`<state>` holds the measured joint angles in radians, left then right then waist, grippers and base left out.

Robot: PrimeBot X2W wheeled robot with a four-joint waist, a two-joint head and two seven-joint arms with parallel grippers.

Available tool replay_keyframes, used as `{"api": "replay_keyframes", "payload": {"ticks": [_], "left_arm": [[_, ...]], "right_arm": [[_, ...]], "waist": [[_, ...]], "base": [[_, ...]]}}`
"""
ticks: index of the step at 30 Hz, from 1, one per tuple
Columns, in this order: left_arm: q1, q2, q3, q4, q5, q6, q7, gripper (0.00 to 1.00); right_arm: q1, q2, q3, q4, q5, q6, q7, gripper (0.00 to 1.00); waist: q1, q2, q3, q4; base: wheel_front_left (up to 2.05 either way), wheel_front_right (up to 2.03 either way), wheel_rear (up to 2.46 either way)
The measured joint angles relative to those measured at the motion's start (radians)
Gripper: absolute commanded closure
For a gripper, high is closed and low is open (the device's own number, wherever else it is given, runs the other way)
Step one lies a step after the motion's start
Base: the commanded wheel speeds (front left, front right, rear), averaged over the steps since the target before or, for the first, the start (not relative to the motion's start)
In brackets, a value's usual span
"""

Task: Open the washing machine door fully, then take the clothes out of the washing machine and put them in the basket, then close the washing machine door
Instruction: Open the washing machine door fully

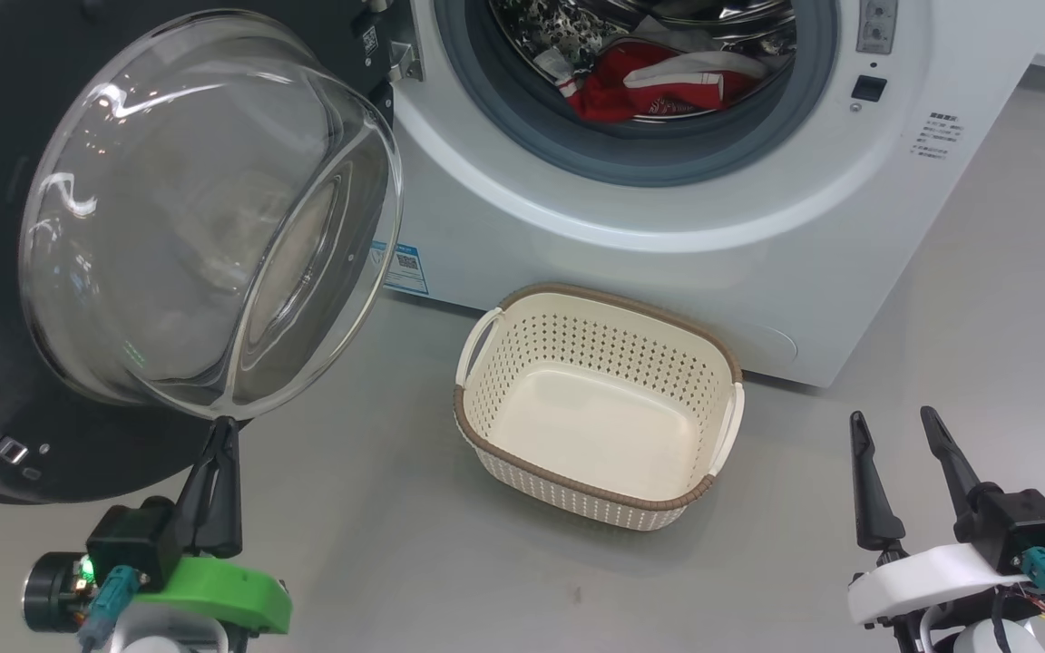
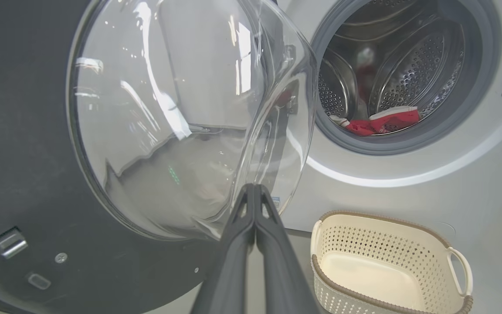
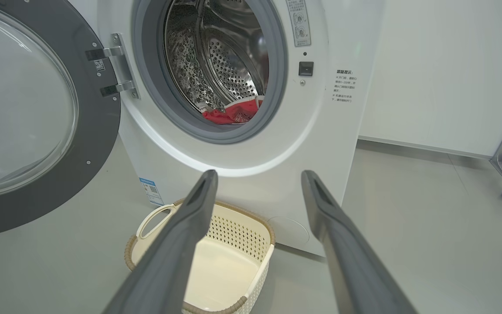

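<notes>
Closed and empty, the left pincer at lower left had its tips by the glass of the open door. Lower right, the right pincer stood wide. Upper centre, clothes lay inside the washing machine; the basket, centre, held nothing. Unloading and closing remained.

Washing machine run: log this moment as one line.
washing machine door open | clothes inside washing machine | basket empty, on floor | left gripper shut, tips by door glass | right gripper open, holding nothing

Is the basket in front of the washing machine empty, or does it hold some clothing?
Empty. The basket shows a bare cream floor, and the red clothes lie inside the washing machine drum.
</notes>
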<state>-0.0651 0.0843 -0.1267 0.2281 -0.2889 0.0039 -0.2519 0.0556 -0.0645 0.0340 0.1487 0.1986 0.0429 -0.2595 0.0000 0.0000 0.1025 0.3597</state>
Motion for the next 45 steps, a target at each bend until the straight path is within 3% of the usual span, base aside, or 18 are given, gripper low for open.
{"api": "replay_keyframes", "payload": {"ticks": [6, 8, 9, 10, 30, 45], "left_arm": [[0.027, -0.002, -0.038, -0.036, 0.021, -0.011, 0.0, 0.97], [0.031, -0.002, -0.049, -0.039, 0.028, -0.011, 0.0, 0.52], [0.034, -0.002, -0.054, -0.04, 0.034, -0.011, 0.0, 0.07], [0.039, -0.002, -0.057, -0.041, 0.037, -0.011, 0.0, 0.0], [0.052, -0.003, -0.051, -0.059, 0.039, 0.023, 0.026, 0.0], [0.087, 0.003, -0.054, -0.094, 0.066, 0.045, 0.066, 0.0]], "right_arm": [[-0.005, 0.0, 0.017, 0.001, -0.01, 0.009, 0.0, 0.0], [-0.006, 0.0, 0.024, 0.003, -0.012, 0.012, 0.0, 0.0], [-0.006, 0.0, 0.028, 0.004, -0.015, 0.017, 0.0, 0.0], [-0.007, 0.0, 0.032, 0.005, -0.017, 0.018, 0.0, 0.0], [-0.014, 0.001, 0.041, 0.007, -0.026, 0.026, 0.0, 0.0], [0.017, 0.004, 0.022, -0.002, -0.025, 0.024, 0.0, 0.0]], "waist": [[0.0, 0.0, 0.0, -0.042], [0.0, 0.0, 0.0, -0.06], [0.0, 0.0, 0.0, -0.069], [0.0, 0.0, 0.0, -0.078], [0.0, 0.0, -0.02, -0.255], [0.0, 0.0, -0.068, -0.301]], "base": [[0.0, 0.0, 0.0], [0.0, 0.0, 0.0], [0.0, 0.0, 0.0], [0.0, 0.0, 0.0], [0.0, 0.0, 0.0], [0.0, 0.0, 0.0]]}}
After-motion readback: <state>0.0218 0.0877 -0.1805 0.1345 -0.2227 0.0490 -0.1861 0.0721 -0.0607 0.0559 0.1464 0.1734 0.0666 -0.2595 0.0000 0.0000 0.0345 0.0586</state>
